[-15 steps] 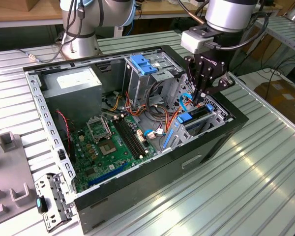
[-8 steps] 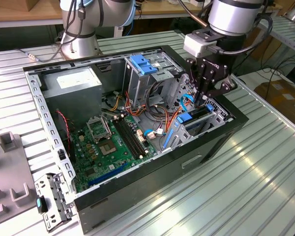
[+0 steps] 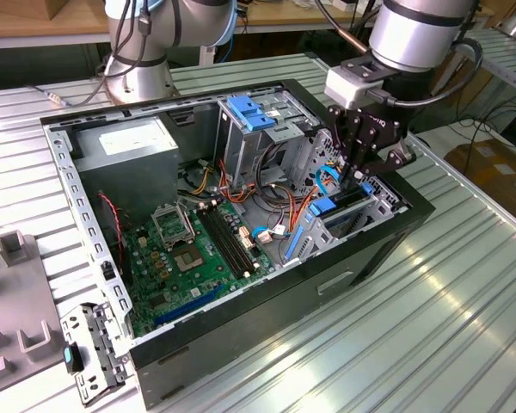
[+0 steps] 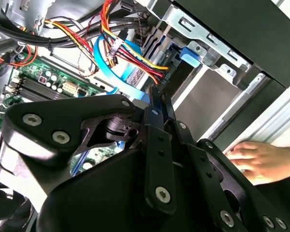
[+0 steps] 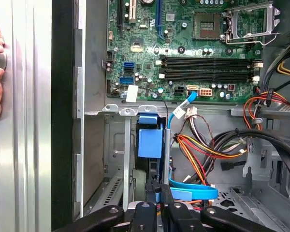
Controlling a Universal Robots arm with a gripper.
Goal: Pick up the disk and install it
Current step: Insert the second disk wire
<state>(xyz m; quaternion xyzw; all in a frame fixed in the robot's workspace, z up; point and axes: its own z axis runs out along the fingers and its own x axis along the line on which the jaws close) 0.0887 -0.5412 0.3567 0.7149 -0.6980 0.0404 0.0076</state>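
Disk (image 3: 348, 201) upright in drive bay, directly beneath end effector (image 3: 359, 176).

I can read no text anywhere from here. The white label on the power supply (image 3: 127, 138), at about ten o'clock in the exterior view, carries print too fine to make out, and the motherboard (image 5: 183, 53) markings are equally unreadable.
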